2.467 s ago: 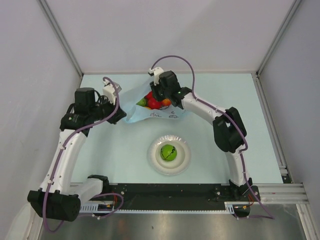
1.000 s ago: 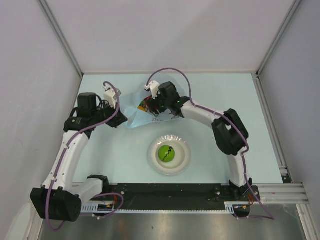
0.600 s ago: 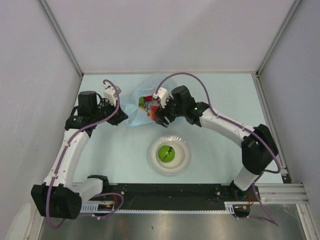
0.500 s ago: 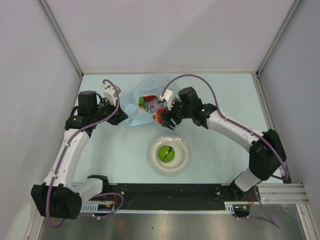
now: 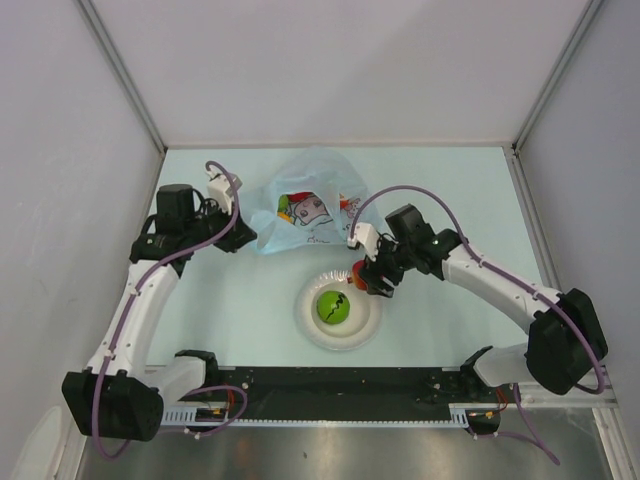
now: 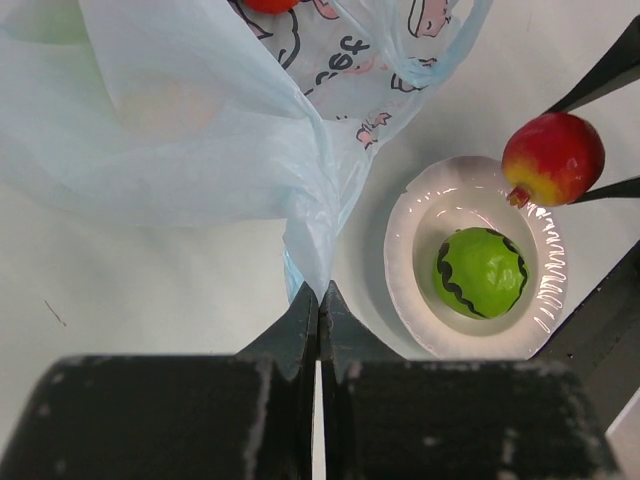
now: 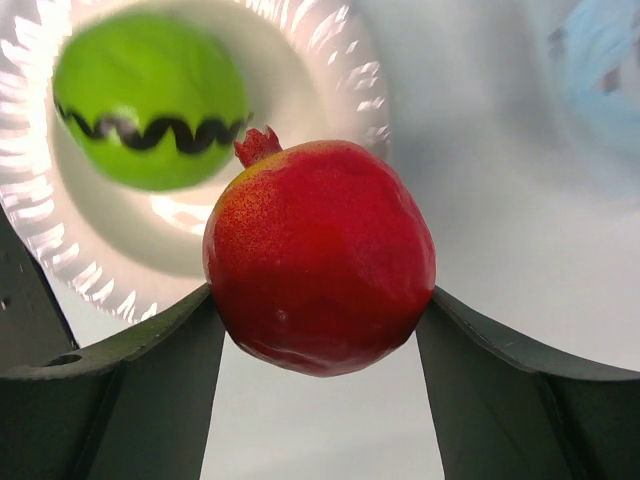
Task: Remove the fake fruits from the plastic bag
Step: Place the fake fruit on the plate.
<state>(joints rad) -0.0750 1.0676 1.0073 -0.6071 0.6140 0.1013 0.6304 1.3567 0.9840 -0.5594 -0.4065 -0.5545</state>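
Pale blue-green desk (image 5: pixel 460 200), closed in by grey walls (image 5: pixel 330 70), carries everything we see. On its far half, left of centre, lies the plastic bag (image 5: pixel 310 195): thin, crinkled, light blue and see-through, with a red-and-dark cartoon print on its side. From the left wrist camera the bag (image 6: pixel 190 120) spreads across the upper left and tapers to a narrow fold at its near edge. The left fingers (image 6: pixel 296 325) are closed tight on that fold with no gap between them, so we have the bag pinched by its left edge. A red shape (image 6: pixel 268 4), rounded, shows at the very top of that view by the print. We cannot tell whether it is inside the bag.

Right of the bag and apart from it, the right fingers (image 7: pixel 140 380) stand wide and grip a pomegranate (image 7: pixel 320 255). It is red shading to yellow, and one finger presses each side. From above, the pomegranate (image 5: pixel 358 268) hangs over the far right rim of a white paper plate (image 5: pixel 306 322). Near the plate's middle sits a green fruit (image 5: pixel 334 307) with a dark zigzag line around it. The plate lies on the desk nearer to us than the bag, between the two arms.
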